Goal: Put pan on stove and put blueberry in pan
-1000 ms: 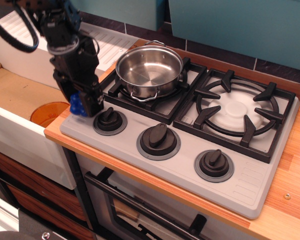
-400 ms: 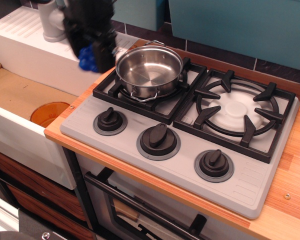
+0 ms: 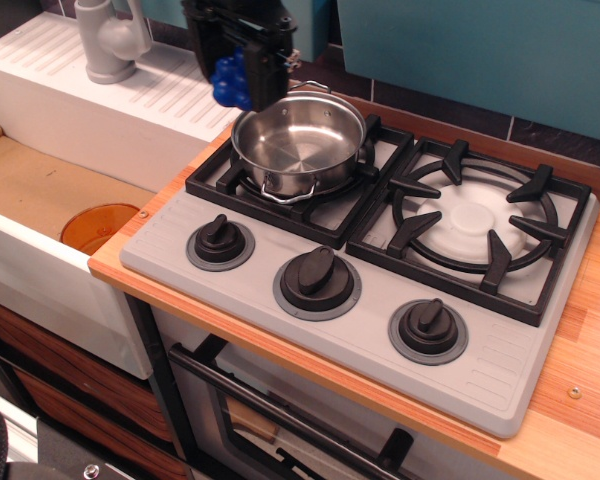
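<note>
The shiny steel pan [image 3: 299, 143] sits on the left burner grate of the light grey stove [image 3: 380, 330]. My black gripper [image 3: 236, 82] hangs at the top of the view, above the pan's far-left rim. It is shut on the glossy dark-blue blueberry [image 3: 231, 82], which is held in the air, above and just left of the pan's far-left rim. The pan is empty inside.
A white sink [image 3: 40, 260] lies left of the stove, with an orange disc [image 3: 97, 225] in its basin and a grey faucet [image 3: 112, 38] behind. The right burner grate [image 3: 475, 220] is bare. Three black knobs [image 3: 317, 280] line the stove front. A wooden counter [image 3: 580, 370] surrounds the stove.
My gripper with the blueberry has risen from beside the front-left knob and moved back and right, now over the pan's far-left rim. The pan has not moved.
</note>
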`<state>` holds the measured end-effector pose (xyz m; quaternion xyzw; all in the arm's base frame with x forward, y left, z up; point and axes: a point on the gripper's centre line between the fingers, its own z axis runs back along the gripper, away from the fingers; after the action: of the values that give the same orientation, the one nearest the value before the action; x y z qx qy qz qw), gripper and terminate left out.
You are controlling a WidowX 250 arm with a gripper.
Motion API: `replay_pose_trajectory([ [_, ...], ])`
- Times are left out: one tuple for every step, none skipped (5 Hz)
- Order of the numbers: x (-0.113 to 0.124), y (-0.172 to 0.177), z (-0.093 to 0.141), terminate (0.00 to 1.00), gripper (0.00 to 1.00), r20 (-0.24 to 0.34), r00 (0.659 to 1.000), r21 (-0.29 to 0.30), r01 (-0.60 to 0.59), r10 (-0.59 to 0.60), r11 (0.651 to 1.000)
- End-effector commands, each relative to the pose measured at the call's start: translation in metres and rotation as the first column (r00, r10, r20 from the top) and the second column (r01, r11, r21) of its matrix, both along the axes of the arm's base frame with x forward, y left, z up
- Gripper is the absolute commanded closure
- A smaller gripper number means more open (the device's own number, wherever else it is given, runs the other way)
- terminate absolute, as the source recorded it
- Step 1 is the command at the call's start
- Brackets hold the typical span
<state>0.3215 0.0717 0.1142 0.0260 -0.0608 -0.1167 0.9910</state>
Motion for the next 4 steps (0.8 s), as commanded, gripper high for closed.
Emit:
replay_pose_trajectory([
  [0.022, -0.011, 0.018, 0.0, 0.0, 0.081, 0.996, -0.016, 0.027, -0.025, 1.0],
  [0.025, -0.013, 0.023, 0.0, 0.0, 0.088, 0.996, -0.007, 0.028, -0.027, 1.0],
  [0.025, -0.015, 0.03, 0.0, 0.0, 0.085, 0.996, 0.011, 0.015, -0.016, 1.0],
  [0.027, -0.016, 0.032, 0.0, 0.0, 0.075, 0.997, -0.017, 0.013, -0.012, 1.0],
])
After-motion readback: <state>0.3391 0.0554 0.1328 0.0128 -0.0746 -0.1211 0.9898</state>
